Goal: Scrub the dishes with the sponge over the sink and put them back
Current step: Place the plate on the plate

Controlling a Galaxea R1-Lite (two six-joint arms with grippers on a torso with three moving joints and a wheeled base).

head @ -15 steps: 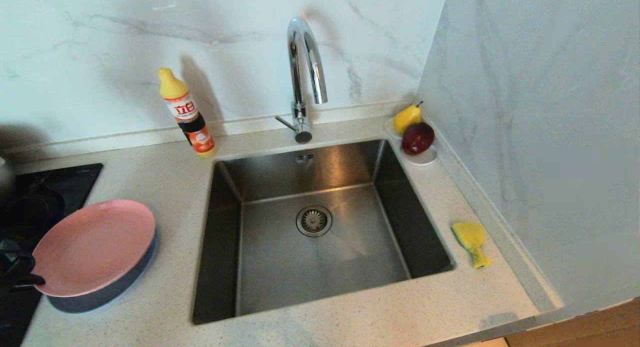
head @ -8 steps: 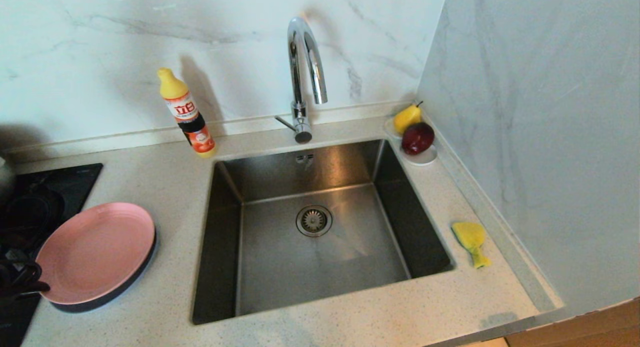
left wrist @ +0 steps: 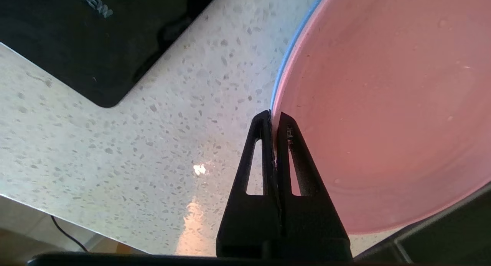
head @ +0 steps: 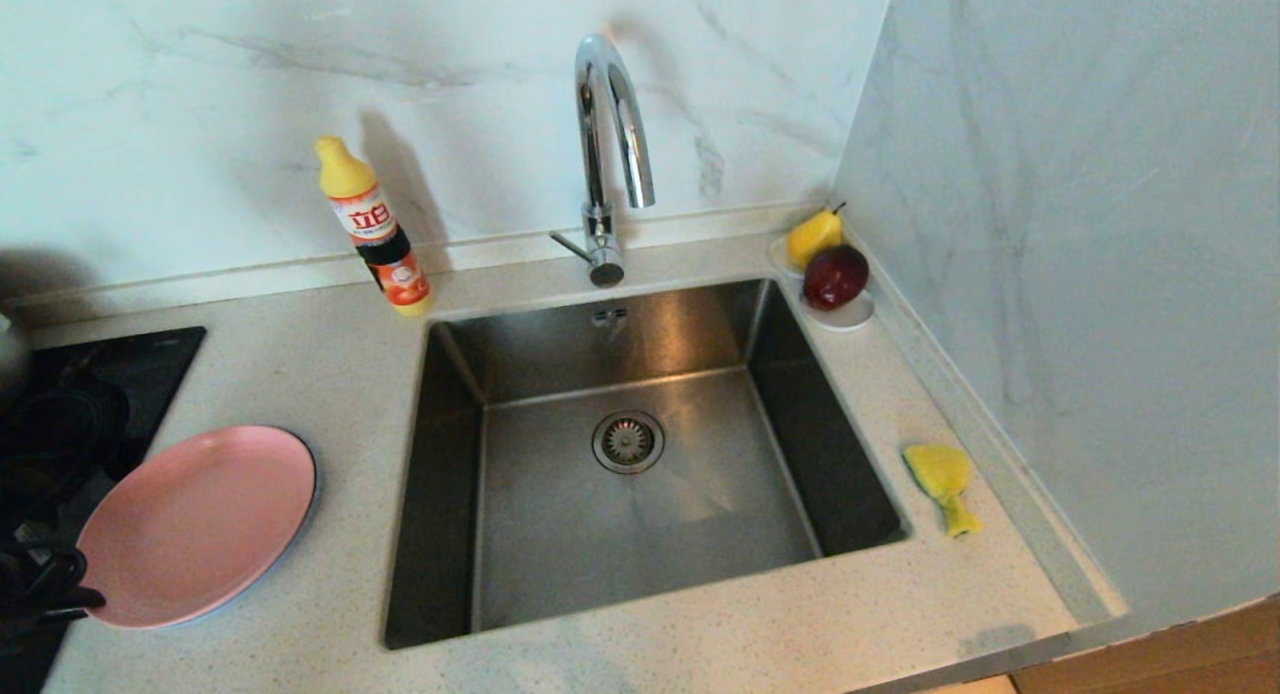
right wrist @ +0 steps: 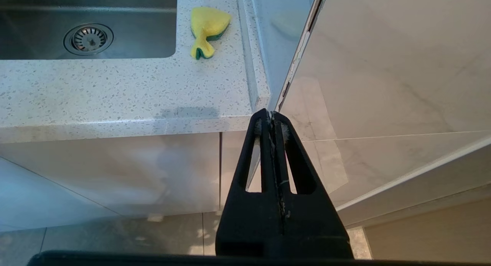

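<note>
pink plate (head: 195, 524) on blue plate (left wrist: 292, 47) — left claw (left wrist: 271, 114) pinching its rim, right claw (right wrist: 271, 114) closed, parked above counter height

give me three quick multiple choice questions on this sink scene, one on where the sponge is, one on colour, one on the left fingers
1. Where is the sponge?
A in the sink
B on the counter right of the sink
C on the pink plate

2. What colour is the top plate?
A pink
B white
C green

3. How do the left gripper fingers stand?
A wide open
B shut on the plate's rim
C shut on the sponge

Answers: 1 B, it lies on the counter by the wall; 2 A, pink over a blue edge; 3 B, the rim sits between them.
</note>
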